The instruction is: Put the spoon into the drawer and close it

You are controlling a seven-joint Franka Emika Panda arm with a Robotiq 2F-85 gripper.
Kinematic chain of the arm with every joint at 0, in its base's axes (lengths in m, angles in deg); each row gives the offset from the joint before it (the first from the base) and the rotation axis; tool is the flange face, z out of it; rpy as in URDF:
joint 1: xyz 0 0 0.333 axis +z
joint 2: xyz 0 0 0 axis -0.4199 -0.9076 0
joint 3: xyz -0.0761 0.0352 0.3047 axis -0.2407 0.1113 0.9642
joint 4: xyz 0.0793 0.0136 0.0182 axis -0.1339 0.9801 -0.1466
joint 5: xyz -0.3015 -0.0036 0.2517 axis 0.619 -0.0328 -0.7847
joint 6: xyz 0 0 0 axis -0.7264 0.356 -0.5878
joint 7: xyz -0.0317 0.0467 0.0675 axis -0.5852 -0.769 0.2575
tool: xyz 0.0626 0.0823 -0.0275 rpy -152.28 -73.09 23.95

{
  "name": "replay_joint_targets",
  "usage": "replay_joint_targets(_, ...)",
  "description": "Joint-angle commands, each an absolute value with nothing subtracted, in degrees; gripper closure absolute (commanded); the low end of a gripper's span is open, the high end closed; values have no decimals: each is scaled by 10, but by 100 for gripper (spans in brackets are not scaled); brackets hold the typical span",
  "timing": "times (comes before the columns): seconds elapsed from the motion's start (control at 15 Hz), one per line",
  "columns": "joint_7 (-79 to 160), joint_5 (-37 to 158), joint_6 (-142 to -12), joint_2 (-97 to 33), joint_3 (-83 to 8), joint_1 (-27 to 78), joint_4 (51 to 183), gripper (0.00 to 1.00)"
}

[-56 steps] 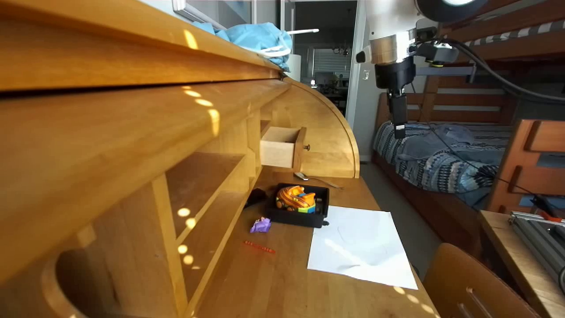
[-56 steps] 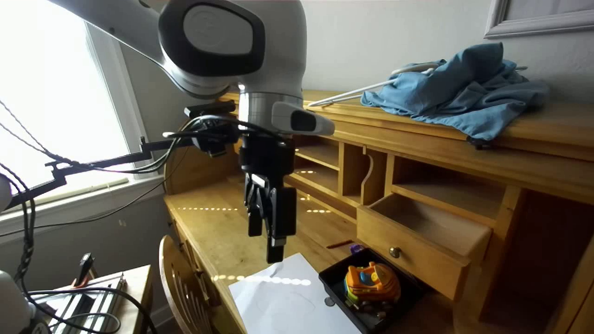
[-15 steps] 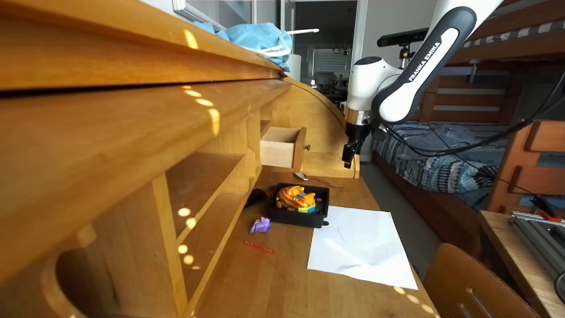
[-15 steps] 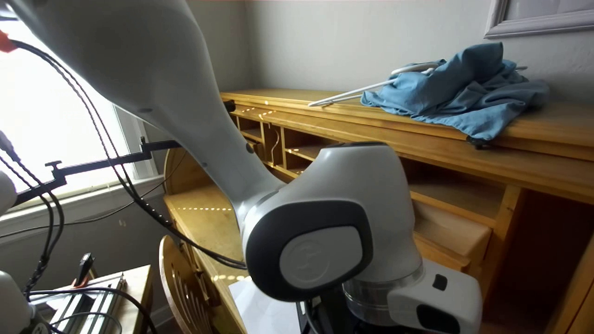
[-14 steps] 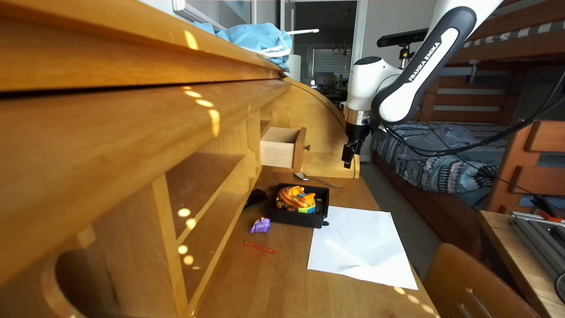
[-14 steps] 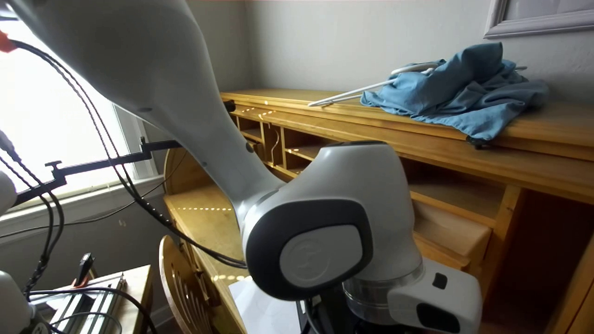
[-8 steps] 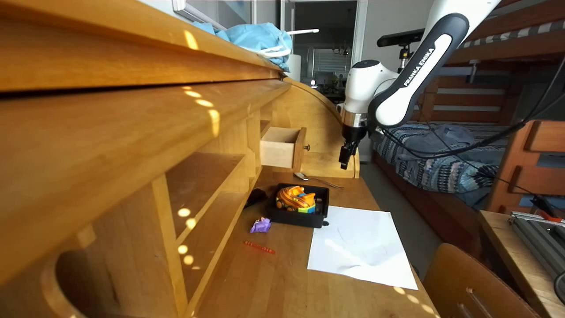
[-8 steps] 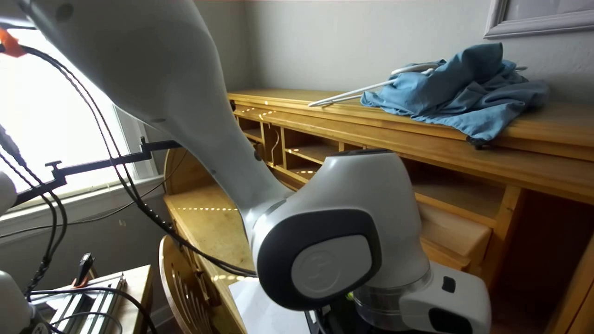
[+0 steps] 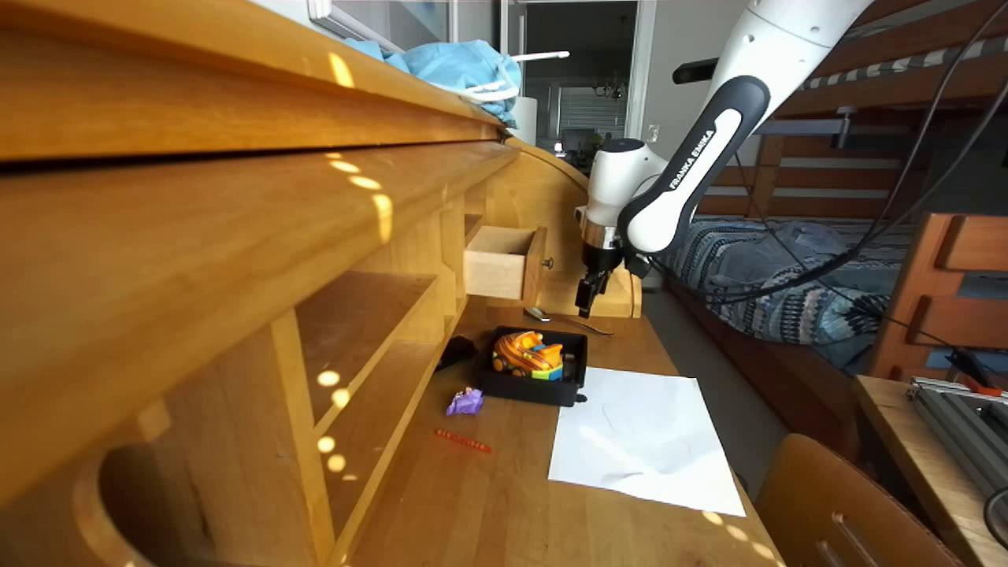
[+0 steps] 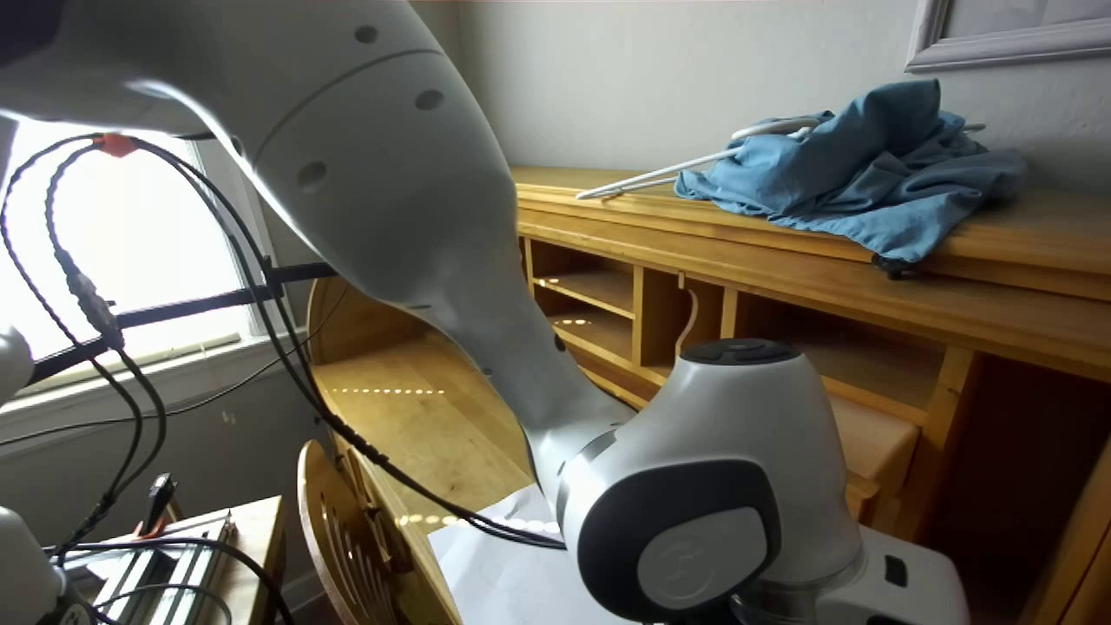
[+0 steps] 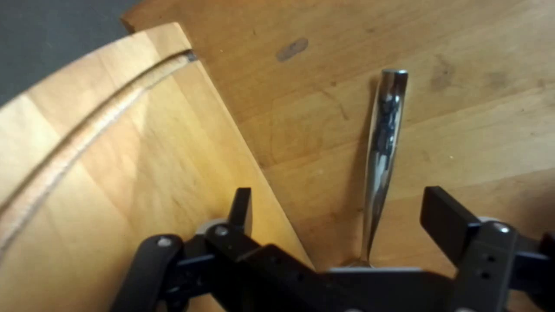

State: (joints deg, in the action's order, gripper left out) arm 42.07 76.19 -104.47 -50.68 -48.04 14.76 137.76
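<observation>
Black, its jaws spread wide across the lower half of the wrist view, the gripper (image 11: pixel 336 203) has nothing in its grasp. Seen through that gap, the shiny spoon (image 11: pixel 381 160) lies on the desk (image 11: pixel 303 108), slanting from bottom centre toward the upper right, apart from both sides of the grip. Near the centre of an exterior view, the drawer (image 9: pixel 500 264) sits pulled out. By my judgement, lifting the spoon, placing it inside and pushing the drawer shut all remain.

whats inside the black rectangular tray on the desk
The black rectangular tray holds an orange striped toy. What lies beneath the toy is covered, and the shadowed space beside it is too dark to make out.
</observation>
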Motion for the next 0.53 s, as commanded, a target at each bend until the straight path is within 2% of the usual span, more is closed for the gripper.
replay_joint_targets(0.0, 445, 737, -1036, -553, -470, 155, 1327, 0)
replay_joint_targets(0.47, 467, 715, -1013, -601, -451, 141, 1272, 0)
